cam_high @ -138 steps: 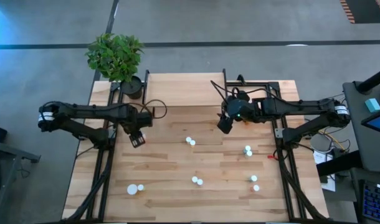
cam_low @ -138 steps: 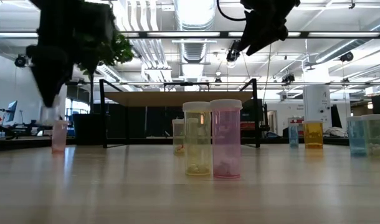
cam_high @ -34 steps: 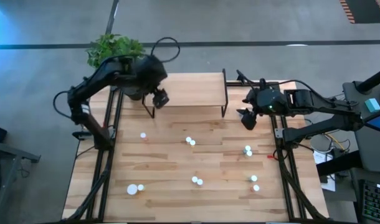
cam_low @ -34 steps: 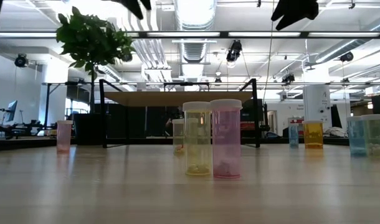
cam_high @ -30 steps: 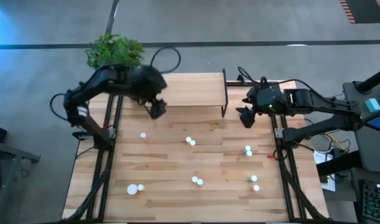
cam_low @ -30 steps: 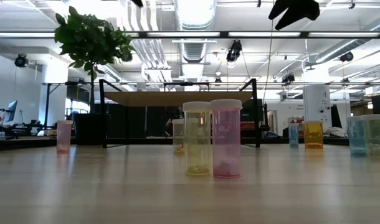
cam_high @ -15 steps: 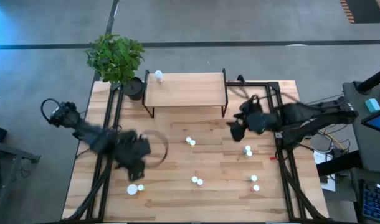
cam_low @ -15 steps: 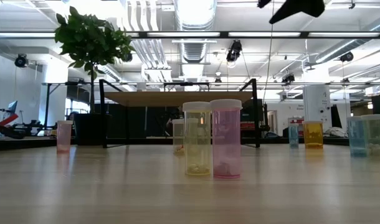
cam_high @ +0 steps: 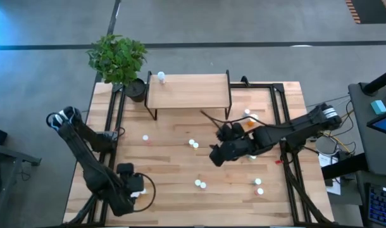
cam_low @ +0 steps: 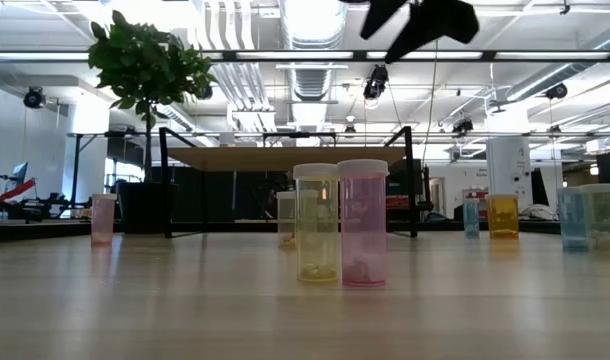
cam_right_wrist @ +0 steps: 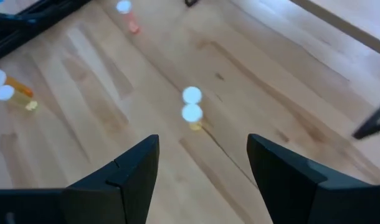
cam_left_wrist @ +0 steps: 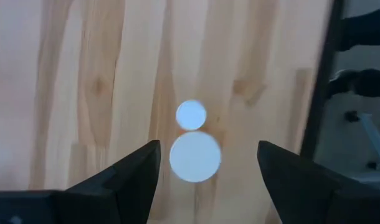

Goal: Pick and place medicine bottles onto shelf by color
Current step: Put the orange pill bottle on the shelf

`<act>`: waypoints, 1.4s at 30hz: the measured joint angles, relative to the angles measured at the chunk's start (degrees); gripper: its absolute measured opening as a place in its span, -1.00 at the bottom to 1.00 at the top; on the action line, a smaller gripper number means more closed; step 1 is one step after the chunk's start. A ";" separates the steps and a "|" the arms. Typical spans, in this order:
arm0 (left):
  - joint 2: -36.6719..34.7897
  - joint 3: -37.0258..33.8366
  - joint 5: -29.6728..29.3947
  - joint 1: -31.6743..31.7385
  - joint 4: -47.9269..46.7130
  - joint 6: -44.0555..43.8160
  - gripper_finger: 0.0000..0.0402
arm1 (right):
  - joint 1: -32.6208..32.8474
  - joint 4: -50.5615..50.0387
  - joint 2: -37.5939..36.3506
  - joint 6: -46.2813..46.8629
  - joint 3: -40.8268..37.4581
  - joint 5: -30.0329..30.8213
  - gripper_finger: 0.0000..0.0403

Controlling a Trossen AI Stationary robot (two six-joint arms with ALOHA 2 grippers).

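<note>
Bottles lie scattered across the worktop point(cam_high: 180, 164), and one white-capped bottle point(cam_high: 161, 77) already stands at the left rear corner of the shelf point(cam_high: 188, 90), near the potted plant point(cam_high: 118, 58). The left tool point(cam_left_wrist: 205, 171) hangs at the front-left corner of the worktop with its fingers spread, straight above a larger orange bottle point(cam_left_wrist: 195, 156) and a small one point(cam_left_wrist: 191, 115) touching it (only their white caps show from above). The right tool point(cam_right_wrist: 202, 168) hovers over the middle of the worktop, released and empty, looking toward a pair of small bottles point(cam_right_wrist: 191, 104) standing side by side. Seen from worktop height, a yellow-green bottle point(cam_low: 316, 222) and a pink bottle point(cam_low: 362, 222) stand upright and touching; a pink one point(cam_low: 103, 219) stands far off to the side, and teal bottles point(cam_low: 587, 216) and an orange one point(cam_low: 503, 216) on the other.
</note>
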 joint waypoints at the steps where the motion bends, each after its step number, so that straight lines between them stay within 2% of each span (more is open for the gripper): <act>1: 0.50 -0.88 0.98 -0.19 -0.08 -0.41 0.25 | 0.03 -0.18 0.90 -0.60 1.12 0.12 0.16; 9: 3.08 -4.64 2.56 -1.09 2.77 0.31 0.25 | 0.01 -0.49 5.20 -5.65 7.91 0.38 0.16; 14: 3.25 -6.56 2.47 -1.09 4.00 0.06 0.25 | 0.08 -1.63 5.27 -6.00 8.18 0.26 0.16; 22: 3.20 -11.05 4.04 -1.11 11.62 0.37 0.25 | 1.03 -6.45 4.17 -3.26 8.18 0.30 0.16; 28: 3.07 -12.66 4.26 -1.09 11.41 0.37 0.25 | 0.99 -6.66 4.11 -3.54 8.18 0.38 0.16; 37: 3.02 -12.64 4.32 -1.05 11.61 0.30 -0.04 | 0.88 -6.66 4.00 -5.88 8.18 0.47 0.16; 42: 1.73 -11.64 4.52 -0.88 10.42 -0.06 -0.03 | 0.86 -7.03 3.61 -6.39 8.18 0.47 0.16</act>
